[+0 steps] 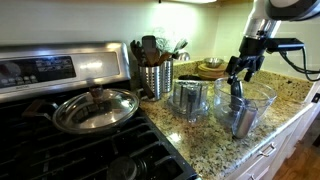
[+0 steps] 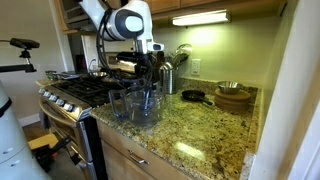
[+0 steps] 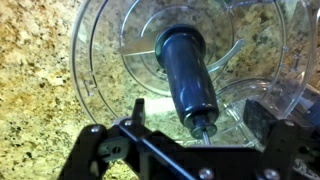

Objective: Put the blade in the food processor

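Wrist view looks down past the granite counter (image 3: 40, 90) into the food processor (image 3: 92, 68), whose clear bowl holds the blade (image 3: 188, 75); its dark spindle stands at the centre, though I cannot tell whether it is fully seated on the hub. The gripper (image 3: 195, 128) hangs just above, jaws spread wide and empty, one finger on each side of the spindle tip. Any sideways drift could snag that tip, tilting the blade off the hub or skidding the light bowl across the stone.
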`<state>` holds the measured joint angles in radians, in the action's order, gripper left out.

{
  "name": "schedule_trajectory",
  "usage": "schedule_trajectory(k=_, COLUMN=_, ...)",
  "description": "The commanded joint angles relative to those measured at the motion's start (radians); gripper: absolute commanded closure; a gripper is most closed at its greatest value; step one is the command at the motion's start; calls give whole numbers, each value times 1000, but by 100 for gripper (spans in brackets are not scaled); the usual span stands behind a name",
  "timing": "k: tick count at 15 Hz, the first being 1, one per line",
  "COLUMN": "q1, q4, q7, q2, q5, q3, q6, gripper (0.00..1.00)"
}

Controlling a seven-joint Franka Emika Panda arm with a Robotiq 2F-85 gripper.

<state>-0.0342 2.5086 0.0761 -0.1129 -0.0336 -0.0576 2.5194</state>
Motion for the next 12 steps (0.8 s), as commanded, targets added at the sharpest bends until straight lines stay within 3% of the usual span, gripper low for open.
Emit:
schedule_trajectory(k=1, q1=22, q4=-40, q7=-42, q2=38, q5=-40, q3=22, q6=-33, gripper=3)
schedule_trajectory(k=4, q1=20, q4=-52, q7=-52, q2=54, q5=-49, q3=21, q6=-38, gripper=23)
schedule_trajectory(k=5, q1=20, q4=-53, q7=-53, q2=57, q5=-50, q3=21, q6=-40, gripper=35)
schedule_trajectory(k=7, q1=18, q4=-54, q7=-49, q2=59, q5=-47, q3=21, q6=-45, gripper=49)
schedule_trajectory(k=12, q1=16, q4=-45, q7=-26, q2=34, q5=-25, q3=20, q6=-62, gripper=80)
